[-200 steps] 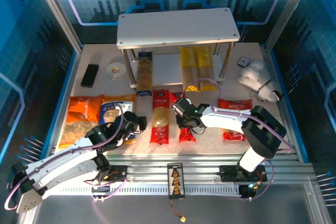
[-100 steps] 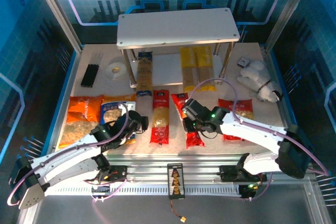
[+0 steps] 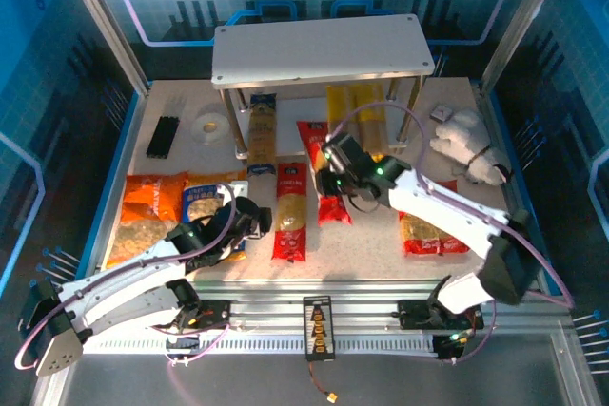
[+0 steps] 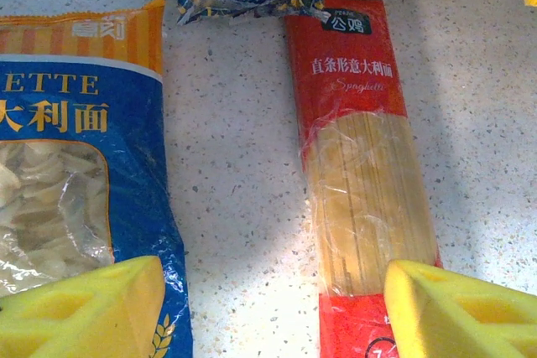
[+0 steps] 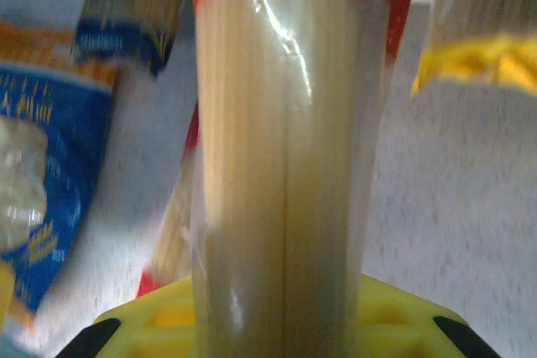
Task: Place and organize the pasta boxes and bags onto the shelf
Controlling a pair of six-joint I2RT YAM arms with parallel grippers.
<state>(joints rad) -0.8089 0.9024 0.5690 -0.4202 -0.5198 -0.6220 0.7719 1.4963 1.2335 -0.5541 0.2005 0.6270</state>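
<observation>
Step in hand: shelving one of the red spaghetti packs, I'd say. The job looks under halfway done, with all three bags and another red pack unshelved.
Right gripper (image 3: 337, 163): clenched across the held red pack (image 3: 322, 176), roughly at its middle. In the wrist view the strands run straight up out of the yellow pads (image 5: 403, 316).
Held red pack: over the middle of the worktop (image 3: 376, 246), with its far end pointing at the lower board of the shelf (image 3: 319, 49). It is aimed into the gap between the blue-and-tan pack (image 3: 261, 130) and the two yellow packs (image 3: 358, 113). Whether that end touches the board I can't make out from here.
Left gripper (image 3: 251, 221): released and holding nothing, its pads (image 4: 84, 308) spread wide. It hovers low near the front edge, over the strip between the blue bag (image 4: 75, 165) and the other red pack (image 4: 361, 165).
On the shelf: the yellow packs lie side by side on the lower board. The blue-and-tan pack lies lengthwise with its near end sticking out past the board's front.
On the worktop: the orange bag (image 3: 147, 216) at the front-left, the blue bag beside it, the red bag (image 3: 428, 225) towards the front-right.
Next move: slide the held pack lengthwise into that gap, keep it parallel to its neighbours, and let go only once it lies flat.
</observation>
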